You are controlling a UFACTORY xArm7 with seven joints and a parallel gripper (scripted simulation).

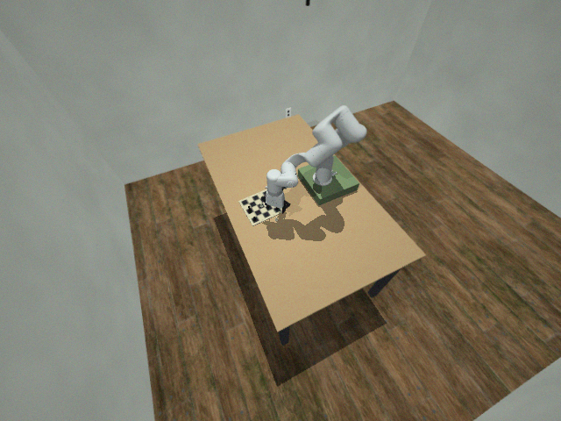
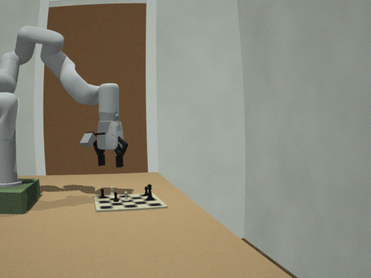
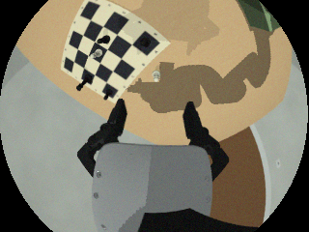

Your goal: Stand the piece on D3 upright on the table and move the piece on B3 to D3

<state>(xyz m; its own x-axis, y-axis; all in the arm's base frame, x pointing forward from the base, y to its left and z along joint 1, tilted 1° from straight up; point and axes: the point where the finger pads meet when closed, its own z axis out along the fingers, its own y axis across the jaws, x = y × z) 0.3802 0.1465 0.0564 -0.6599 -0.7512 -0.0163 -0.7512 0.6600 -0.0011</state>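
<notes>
The white piece (image 1: 276, 219) (image 2: 112, 190) (image 3: 155, 75) stands upright on the table just beyond the board's edge. The checkered board (image 2: 131, 209) (image 3: 134, 57) carries a white piece (image 2: 126, 196) (image 3: 98, 53) near its middle, with a black piece (image 2: 116, 196) (image 3: 103, 40) beside it. Another black piece (image 2: 102, 193) (image 3: 146, 43) is at the corner nearest the robot base. A tall black piece (image 2: 149, 193) (image 3: 82, 85) and a small black one (image 2: 145, 190) stand at the far side. The board's letters are too small to read. My gripper (image 2: 110, 165) (image 3: 154, 106) is open and empty, high above the board and table.
The green base block (image 1: 335, 185) (image 2: 18, 198) holds the arm beside the board. The arm (image 1: 312, 156) reaches over the table (image 1: 316, 267) and hides part of the board in the top view. The arm's shadow falls around the white piece beside the board.
</notes>
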